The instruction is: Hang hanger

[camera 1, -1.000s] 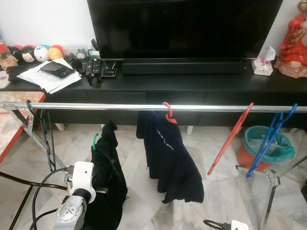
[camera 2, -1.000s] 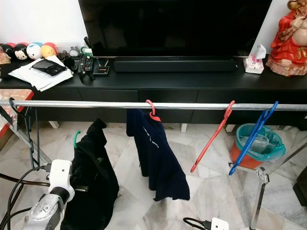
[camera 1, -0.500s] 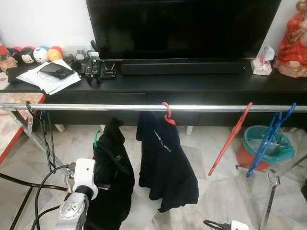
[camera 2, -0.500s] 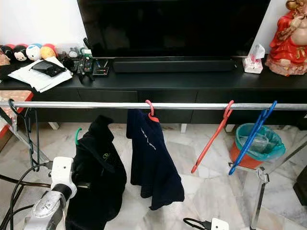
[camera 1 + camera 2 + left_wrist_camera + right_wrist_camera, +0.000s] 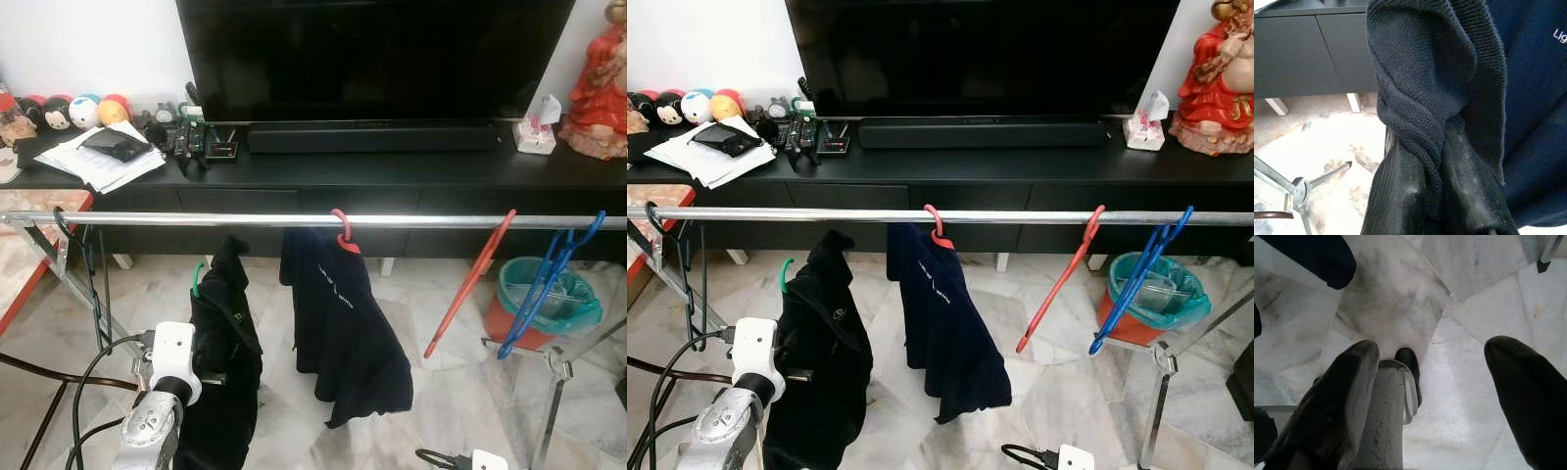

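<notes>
Left gripper point(image 5: 1440, 196) fingers pinch a black knit garment point(image 5: 223, 343), apparently on a green hanger point(image 5: 195, 283).

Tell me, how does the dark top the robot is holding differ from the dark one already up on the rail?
The black knit top rides on a green hanger whose hook is below the silver rail, bunched in the left gripper. The navy top hangs free from a red hanger hooked over that rail, and bears small white lettering. Both are dark garments on plastic hangers.
</notes>
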{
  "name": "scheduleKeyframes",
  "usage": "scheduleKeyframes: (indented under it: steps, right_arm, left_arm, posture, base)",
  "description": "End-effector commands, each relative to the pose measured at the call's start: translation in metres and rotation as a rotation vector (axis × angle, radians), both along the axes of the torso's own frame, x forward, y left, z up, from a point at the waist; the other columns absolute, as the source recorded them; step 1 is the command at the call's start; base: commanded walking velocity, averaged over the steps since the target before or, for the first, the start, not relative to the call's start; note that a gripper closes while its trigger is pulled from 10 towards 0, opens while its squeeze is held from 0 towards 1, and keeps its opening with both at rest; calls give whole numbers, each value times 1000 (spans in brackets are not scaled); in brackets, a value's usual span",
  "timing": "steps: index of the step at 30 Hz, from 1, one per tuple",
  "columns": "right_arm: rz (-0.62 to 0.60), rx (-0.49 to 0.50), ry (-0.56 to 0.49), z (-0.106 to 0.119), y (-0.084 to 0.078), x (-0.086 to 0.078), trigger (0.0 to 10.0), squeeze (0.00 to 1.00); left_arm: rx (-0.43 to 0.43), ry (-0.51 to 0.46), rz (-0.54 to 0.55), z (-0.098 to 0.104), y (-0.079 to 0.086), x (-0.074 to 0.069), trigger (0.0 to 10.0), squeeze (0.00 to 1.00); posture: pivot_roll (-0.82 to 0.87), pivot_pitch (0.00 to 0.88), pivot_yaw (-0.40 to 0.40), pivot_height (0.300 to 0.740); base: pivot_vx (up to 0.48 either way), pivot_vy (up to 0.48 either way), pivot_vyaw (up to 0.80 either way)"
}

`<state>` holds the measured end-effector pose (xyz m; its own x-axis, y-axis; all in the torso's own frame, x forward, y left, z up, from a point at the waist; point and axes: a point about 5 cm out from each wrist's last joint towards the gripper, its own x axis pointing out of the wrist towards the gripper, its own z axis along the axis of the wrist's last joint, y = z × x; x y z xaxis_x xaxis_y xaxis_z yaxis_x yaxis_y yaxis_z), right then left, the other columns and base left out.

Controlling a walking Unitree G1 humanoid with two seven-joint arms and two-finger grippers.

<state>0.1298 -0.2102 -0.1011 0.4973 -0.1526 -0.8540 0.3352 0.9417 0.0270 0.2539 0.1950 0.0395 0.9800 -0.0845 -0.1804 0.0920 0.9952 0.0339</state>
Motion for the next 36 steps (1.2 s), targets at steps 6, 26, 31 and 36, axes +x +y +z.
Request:
scheduleKeyframes:
  steps: [6, 26, 31, 36]
  right_arm:
    - [0, -3, 3, 0, 0, 0, 10000, 0]
    - [0, -3, -4, 0, 1, 1, 10000, 0]
    - [2, -5, -8, 1, 0, 1, 10000, 0]
    - [6, -5, -11, 1, 2, 3, 10000, 0]
  left_arm:
    - [-4, -44, 7, 8, 0, 5, 10000, 0]
    - [-10, -52, 13, 10, 1, 6, 10000, 0]
    - [-10, -51, 16, 10, 1, 6, 10000, 0]
    - [-9, -51, 15, 10, 1, 6, 10000, 0]
  posture:
    - [39, 0, 30, 740]
    - [36, 0, 35, 740]
    - [38, 0, 34, 740]
    - [37, 0, 33, 740]
  base:
    - [0, 0, 0]
    - [-206, 0, 0]
    - [-300, 0, 0]
    - [-301, 0, 0]
